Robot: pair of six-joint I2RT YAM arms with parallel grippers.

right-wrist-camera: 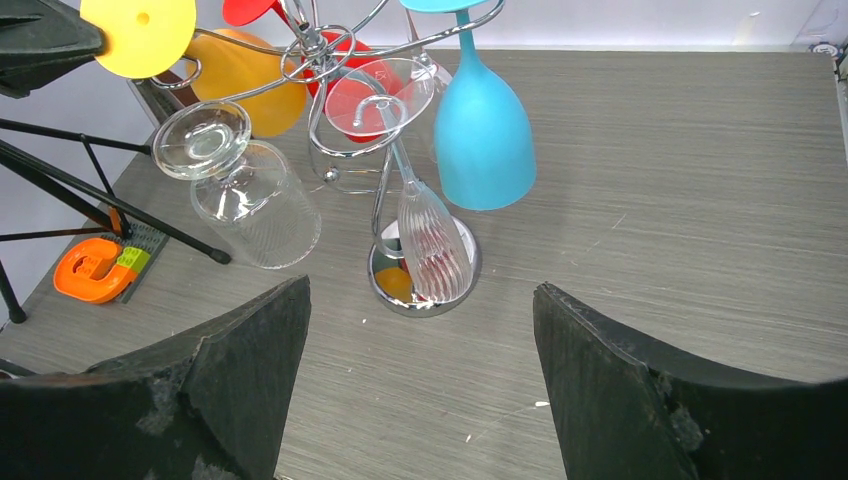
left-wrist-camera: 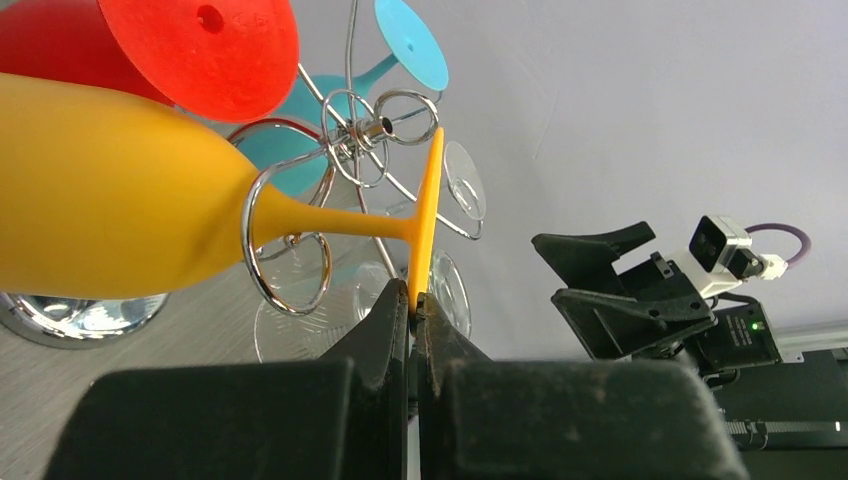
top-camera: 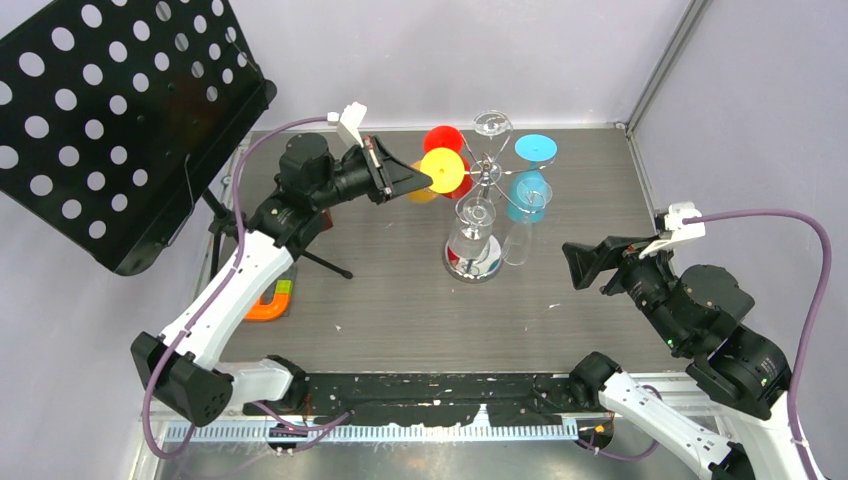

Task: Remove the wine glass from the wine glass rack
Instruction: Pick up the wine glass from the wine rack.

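Note:
The chrome wine glass rack stands at the table's middle back on a round mirrored base. It carries a yellow wine glass, a red one, a blue one and clear ones. My left gripper is shut on the rim of the yellow glass's foot. The glass's stem still lies in a scroll arm, and its bowl hangs to the left. My right gripper is open and empty, right of the rack, its jaws wide in the right wrist view.
A black perforated music stand stands at the back left, its tripod legs reaching onto the table. An orange U-shaped piece lies at the left edge. Grey walls close the back and right.

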